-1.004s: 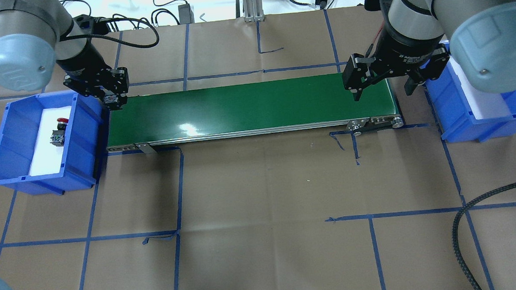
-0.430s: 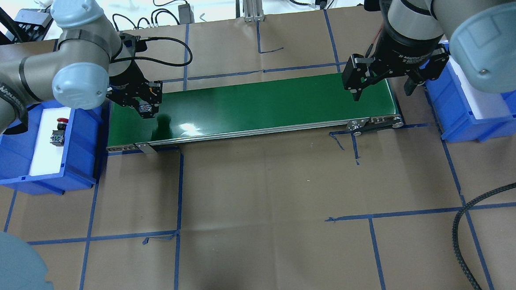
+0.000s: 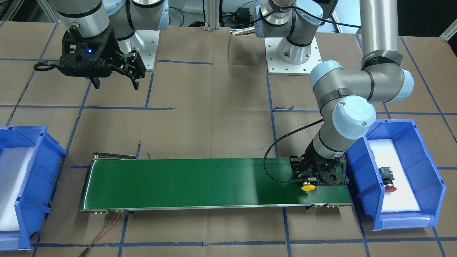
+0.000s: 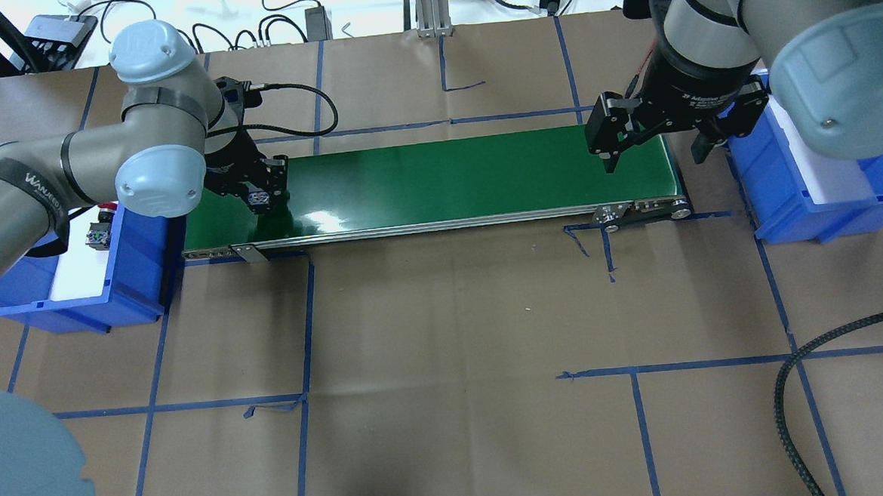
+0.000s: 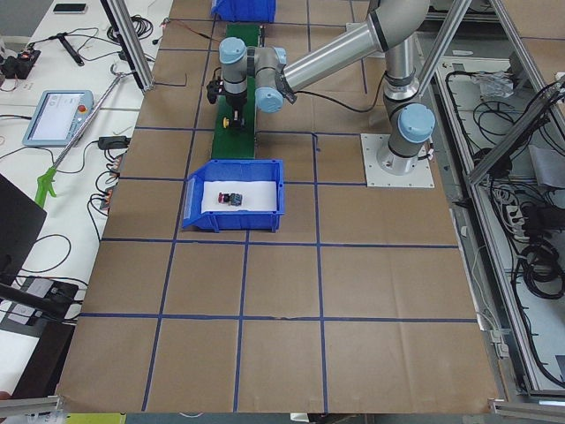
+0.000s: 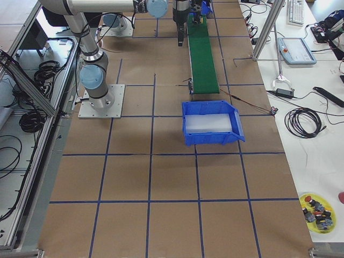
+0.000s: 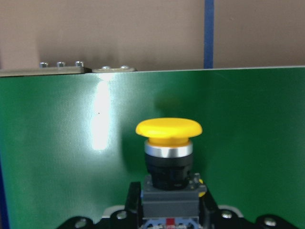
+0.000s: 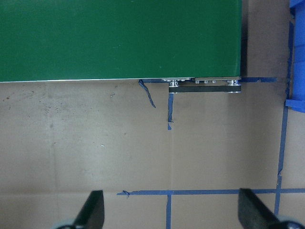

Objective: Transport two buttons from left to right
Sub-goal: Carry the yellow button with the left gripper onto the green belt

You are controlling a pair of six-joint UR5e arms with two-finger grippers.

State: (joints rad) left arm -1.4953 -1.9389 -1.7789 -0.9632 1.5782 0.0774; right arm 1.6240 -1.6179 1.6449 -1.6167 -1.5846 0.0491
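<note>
Seen from overhead, a green belt runs from 9 o'clock to 3 o'clock across the brown-papered desk, with a blue bin off each end. The left pincer hangs over the belt's 9 o'clock end, closed on the dark body of the yellow button. Its wrist camera shows the two fingers pressed against the sides of that blocky body. The silver collar and the round yellow cap stick out sideways from between the fingers, over the belt. A faint shadow lies on the green surface just beyond the cap; whether the cap touches the belt cannot be told. In the front view the cap shows at the pincer's 6 o'clock, over the green surface.

The red button lies on its side on the white liner of the left-hand bin, toward the wall nearest the belt and apart from the pincer. In the overhead view the left arm's elbow covers part of that bin.

The right pincer hangs above the desk near the belt's 3 o'clock end, beside the right-hand bin. Its fingers are spread wide with nothing between them. Its wrist camera looks down on brown paper and blue tape lines, with the belt's end at 12 o'clock and a finger at each lower side of the picture.
</note>
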